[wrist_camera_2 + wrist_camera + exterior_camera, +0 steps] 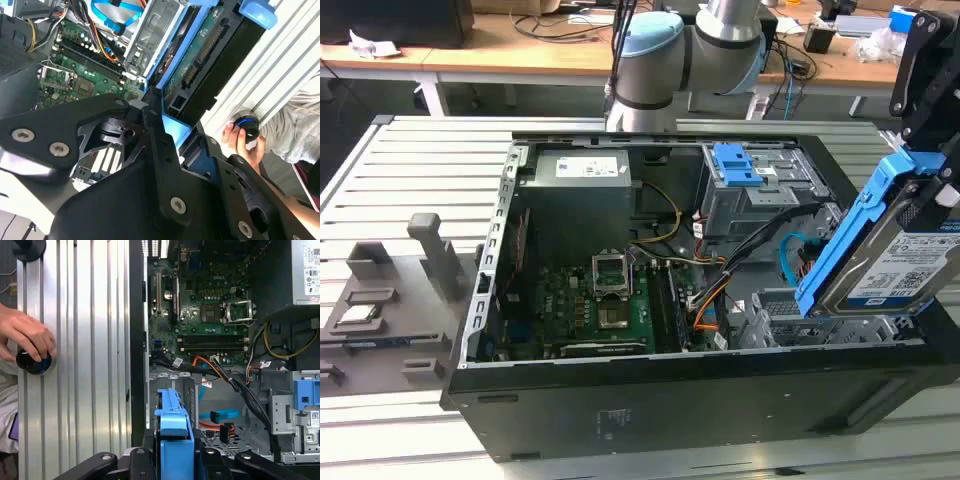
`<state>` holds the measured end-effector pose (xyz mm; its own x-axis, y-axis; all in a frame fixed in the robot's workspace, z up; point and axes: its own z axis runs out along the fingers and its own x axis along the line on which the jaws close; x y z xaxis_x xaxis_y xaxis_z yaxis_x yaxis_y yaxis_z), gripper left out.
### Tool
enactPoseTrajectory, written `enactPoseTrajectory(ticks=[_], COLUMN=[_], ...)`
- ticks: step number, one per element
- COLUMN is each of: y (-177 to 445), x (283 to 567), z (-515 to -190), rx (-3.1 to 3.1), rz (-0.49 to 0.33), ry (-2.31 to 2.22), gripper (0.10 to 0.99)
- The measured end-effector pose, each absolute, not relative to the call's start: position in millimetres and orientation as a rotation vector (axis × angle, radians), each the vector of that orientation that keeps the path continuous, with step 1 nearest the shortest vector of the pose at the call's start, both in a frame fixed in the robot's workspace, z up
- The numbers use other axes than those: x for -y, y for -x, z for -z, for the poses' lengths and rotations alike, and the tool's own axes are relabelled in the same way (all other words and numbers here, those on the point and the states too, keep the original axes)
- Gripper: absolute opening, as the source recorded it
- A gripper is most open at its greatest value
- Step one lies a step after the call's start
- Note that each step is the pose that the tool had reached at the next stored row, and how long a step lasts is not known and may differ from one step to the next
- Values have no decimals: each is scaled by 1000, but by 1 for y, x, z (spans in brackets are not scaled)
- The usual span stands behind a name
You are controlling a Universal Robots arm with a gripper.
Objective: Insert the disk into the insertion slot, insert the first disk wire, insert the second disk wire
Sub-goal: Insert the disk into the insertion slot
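My gripper (928, 165) is shut on the disk (892, 255), a silver-black drive with a white and blue label in a bright blue carrier. In the exterior view the disk hangs tilted above the open computer case, at the view's right. The insertion slot (772, 312), a low grey metal cage, lies just below and to the left of the disk, apart from it. In both wrist views the blue carrier (172, 432) (200, 55) runs out from between the black fingers (152, 135) toward the cage (167, 382) (150, 35). A loose blue cable (219, 415) lies beside the slot.
A taller grey cage with a blue latch (748, 180) stands behind the slot. The motherboard (595, 305) and orange wires (705, 318) fill the case floor. A person's hand (25, 335) rests on a black knob (34, 362) on the ribbed table beside the case.
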<state>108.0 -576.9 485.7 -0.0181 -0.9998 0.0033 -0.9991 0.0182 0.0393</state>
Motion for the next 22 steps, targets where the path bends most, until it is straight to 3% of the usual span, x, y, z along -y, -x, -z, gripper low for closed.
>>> enactPoseTrajectory(ticks=[11,22], y=[-105,-105], x=[545,539], z=[-486,-478], rx=[2220,2220], rz=[40,40], ry=[-2180,-2180], gripper=[369,369])
